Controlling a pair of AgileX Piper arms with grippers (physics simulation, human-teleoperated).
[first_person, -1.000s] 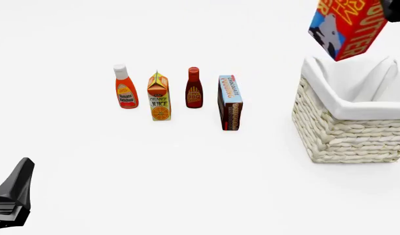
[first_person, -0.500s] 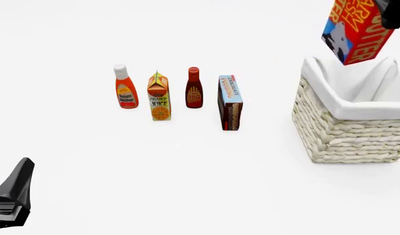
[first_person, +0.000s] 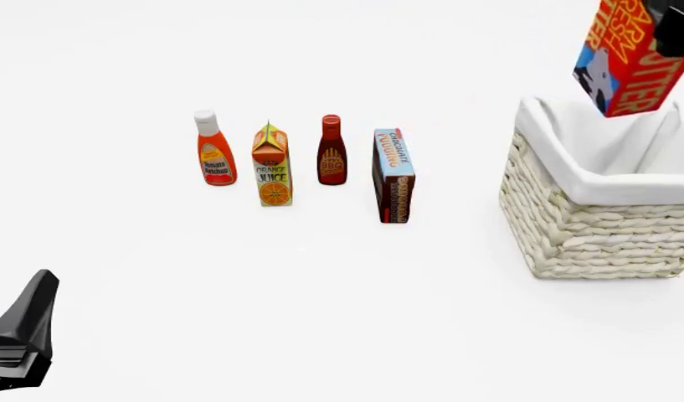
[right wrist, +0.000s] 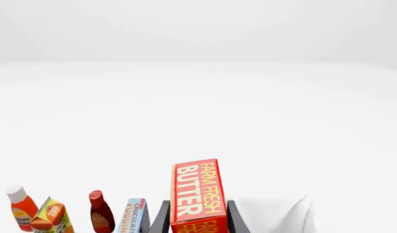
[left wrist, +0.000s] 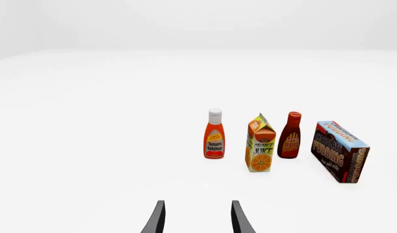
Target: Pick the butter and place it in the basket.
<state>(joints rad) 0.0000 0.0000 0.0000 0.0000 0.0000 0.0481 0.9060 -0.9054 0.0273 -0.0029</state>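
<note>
Four groceries stand in a row at the centre-left of the front view, all upright on the white desk (first_person: 319, 318): a tomato ketchup bottle (first_person: 214, 148) at the left end, an orange juice carton (first_person: 271, 165) just beside it, a dark red BBQ sauce bottle (first_person: 331, 151) next, and a chocolate pudding box (first_person: 393, 175) at the right end, turned edge-on. None of them touch. They sit well apart from the basket (first_person: 593, 243), which fills the right edge of the frame, its white liner folded over the rim; open desk lies between the pudding box and the wicker wall.

The butter (first_person: 628, 57) hangs tilted in the upper right corner of the front view, above the basket's far rim and clear of the liner. The right tool (right wrist: 197, 218) is pinching it: in the right wrist view its two dark fingers (right wrist: 161, 219) press against the carton's sides.

The left tool (left wrist: 197, 218) sits in the lower left corner of the front view, near the desk and far from everything, with its fingers spread and nothing between them.

Compared with a second ago, the butter has shifted rightward and slightly down in the frame, further over the basket. The row of groceries, the basket and the left tool are unchanged.
</note>
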